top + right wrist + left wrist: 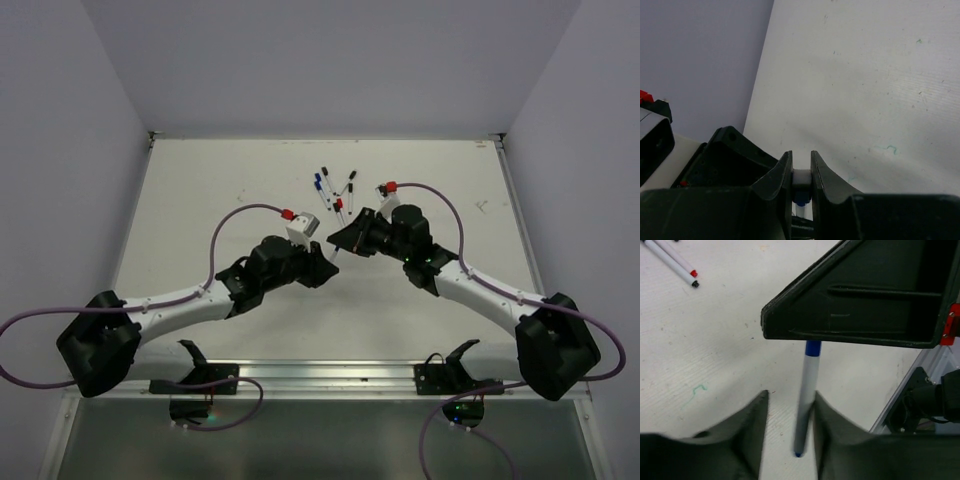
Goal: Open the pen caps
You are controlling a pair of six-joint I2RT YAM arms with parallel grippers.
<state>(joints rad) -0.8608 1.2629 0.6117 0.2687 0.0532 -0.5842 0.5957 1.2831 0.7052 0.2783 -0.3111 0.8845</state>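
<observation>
A white pen with a blue collar (807,385) hangs upright over the table. My right gripper (800,155) is shut on its upper end, where a white piece (801,177) sits above the blue. I cannot tell whether that piece is one of the pen caps. My left gripper (790,395) is open around the lower barrel, which leans on the right finger (822,412) and stands clear of the left one. The pen's small blue tip (798,454) points down. In the top view the two grippers (322,266) (347,237) meet mid-table.
Several other pens (335,190) lie in a loose fan behind the grippers, with blue, black and red ends. Two of them (675,262) show in the left wrist view's top left corner. Green pen marks (694,392) are on the white table. Walls close in the left, back and right.
</observation>
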